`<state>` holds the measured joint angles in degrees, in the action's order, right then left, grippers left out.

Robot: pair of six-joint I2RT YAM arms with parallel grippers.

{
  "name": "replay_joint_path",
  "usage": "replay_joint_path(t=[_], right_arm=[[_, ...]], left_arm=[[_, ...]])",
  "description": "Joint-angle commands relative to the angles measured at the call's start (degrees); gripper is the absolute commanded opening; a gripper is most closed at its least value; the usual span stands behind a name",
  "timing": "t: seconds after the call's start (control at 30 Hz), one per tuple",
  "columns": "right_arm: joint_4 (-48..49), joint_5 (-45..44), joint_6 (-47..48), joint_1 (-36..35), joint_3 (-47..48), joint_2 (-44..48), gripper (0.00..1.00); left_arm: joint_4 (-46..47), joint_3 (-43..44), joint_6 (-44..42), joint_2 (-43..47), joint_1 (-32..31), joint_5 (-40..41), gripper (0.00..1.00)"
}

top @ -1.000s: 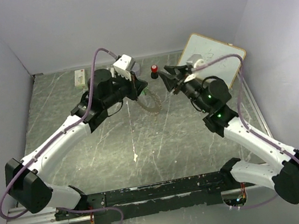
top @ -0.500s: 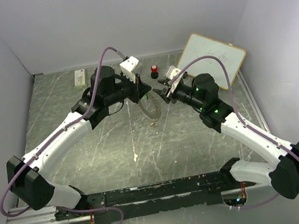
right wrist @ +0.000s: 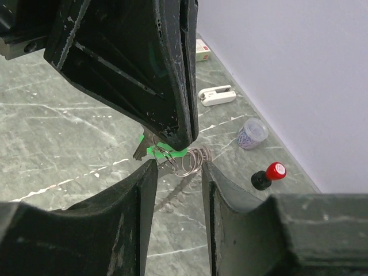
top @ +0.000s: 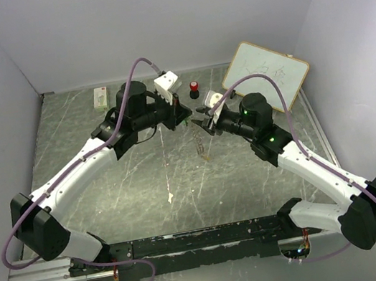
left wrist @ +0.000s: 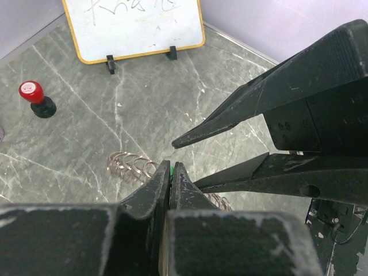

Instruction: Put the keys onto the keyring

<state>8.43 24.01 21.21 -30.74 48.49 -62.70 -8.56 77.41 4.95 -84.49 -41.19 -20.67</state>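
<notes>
Here, the two arms meet above the far middle of the table point(top: 109, 191). The left gripper point(left wrist: 171, 168) is clenched, its two black fingertips pressed together on the head of the green key point(right wrist: 163, 151), whose short silver shaft points out to the side. The keyring point(right wrist: 192, 160) hangs just under these fingertips and touches the green head (whether the key is already threaded on it, I cannot tell). In the top view it shows only as a thin line below the grippers. The right gripper point(right wrist: 178, 167) is released: its jaws stand apart, one on each side of the keyring, close to it but not pressing on it as far as the wrist view shows. Beyond the grippers, at the far side of the table, a red-capped knob point(left wrist: 33, 96) stands upright, a small grey cup point(right wrist: 252, 132) is near it, and a whiteboard point(left wrist: 132, 26) stands in the far right corner.
</notes>
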Motion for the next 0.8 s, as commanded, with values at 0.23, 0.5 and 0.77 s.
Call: replay_joint_path(t=[0.23,0.5,0.77], right_arm=[[0.5,3.5,0.9,-0.2,0.4,-0.6,0.25],[-1.6,5.9,1.5,-0.4,1.6,-2.2,0.21],[-3.2,8.1,2.6,-0.6,1.6,-2.0,0.19]], left_arm=[[1.1,2.9,-0.6,-0.8,0.2,-4.4,0.07],[0.9,3.4,-0.7,-1.1,0.2,-4.4,0.07],[0.7,3.7,-0.6,-1.3,0.2,-4.4,0.07]])
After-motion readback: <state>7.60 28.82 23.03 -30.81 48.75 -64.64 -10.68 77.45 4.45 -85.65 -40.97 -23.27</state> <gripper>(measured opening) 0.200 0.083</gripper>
